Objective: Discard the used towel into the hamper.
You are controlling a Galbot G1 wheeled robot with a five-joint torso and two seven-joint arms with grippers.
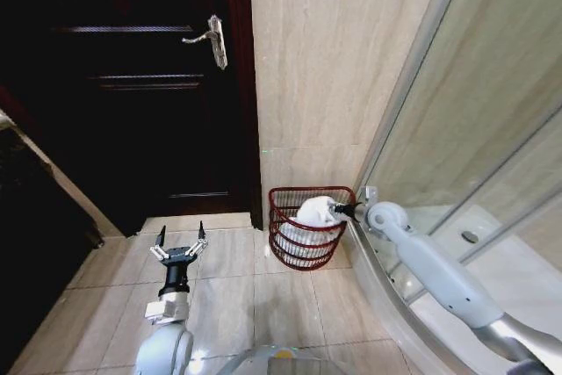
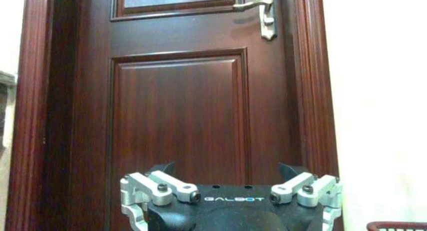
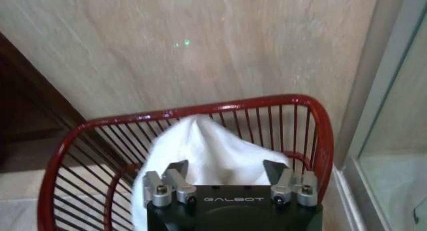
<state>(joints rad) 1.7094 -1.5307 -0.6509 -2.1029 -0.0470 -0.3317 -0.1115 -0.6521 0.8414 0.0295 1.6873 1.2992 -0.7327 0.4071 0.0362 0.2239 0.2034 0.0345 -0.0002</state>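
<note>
At the left of the head view, the dark red-brown panelled wooden door (image 1: 132, 85) stands shut, its silver lever handle (image 1: 211, 39) high on the right side. Below it, over the pale beige floor tiles (image 1: 228, 296), the left gripper (image 1: 179, 246) hangs idle with its black fingers spread apart and nothing between them; in the left wrist view the same gripper (image 2: 230, 201) faces the door panel, well apart from it.

Right of the door frame rises the beige stone-tiled wall (image 1: 334, 59). At its foot stands the small rounded hamper of thin dark red bars (image 1: 283, 243), set on the floor between the door frame and the glass shower enclosure (image 1: 474, 129).

The white crumpled towel (image 1: 312, 211) sits inside the hamper, heaped up to the rim. The right gripper (image 1: 338, 210) reaches over the hamper's right edge, touching the towel. In the right wrist view the gripper (image 3: 230, 178) has its fingers apart on either side of the towel's (image 3: 200, 146) bulge, but I cannot tell whether they are opening to let go of the cloth.
</note>
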